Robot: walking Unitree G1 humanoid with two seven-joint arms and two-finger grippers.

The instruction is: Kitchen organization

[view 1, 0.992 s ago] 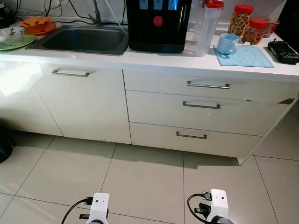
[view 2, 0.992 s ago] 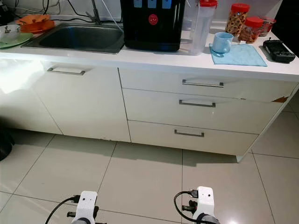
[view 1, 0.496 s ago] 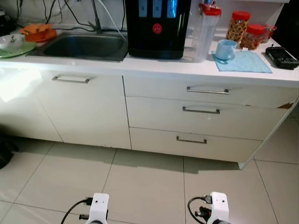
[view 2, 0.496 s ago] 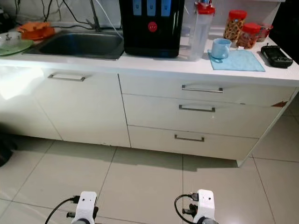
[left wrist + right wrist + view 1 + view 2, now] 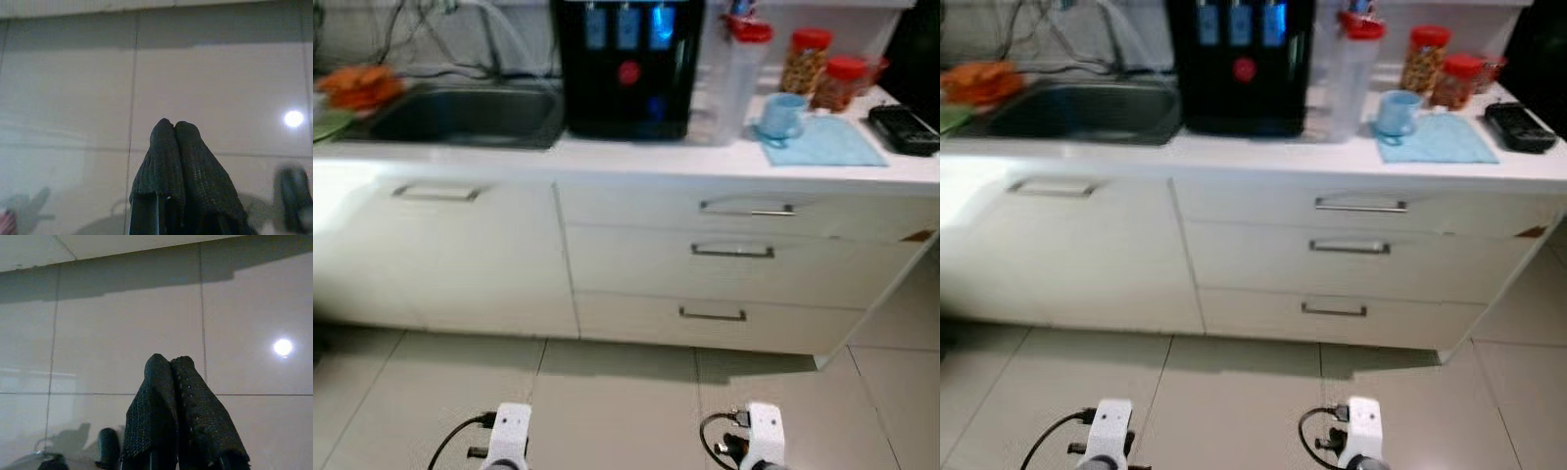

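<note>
The robot stands on the pale tiled floor (image 5: 617,392) facing a white kitchen counter (image 5: 636,162), and the head views are blurred, so it is probably on the move toward the counter. On the worktop sit a steel sink (image 5: 460,113), a black boxy water dispenser (image 5: 626,64), a tall clear jug with a red lid (image 5: 736,64), a light blue mug (image 5: 781,115) resting on a light blue cloth (image 5: 827,142), two red-lidded jars of snacks (image 5: 822,69) and a small black device (image 5: 906,127) near the right end. Three drawers with metal bar handles (image 5: 744,252) sit below. The left gripper (image 5: 168,129) and right gripper (image 5: 168,364) hang low over the tiles, each with its two black fingers pressed together and holding nothing. To do the approach well, the robot should stop square and close to the counter, let the view settle, then raise an arm and spread its fingers before reaching for any item.
</note>
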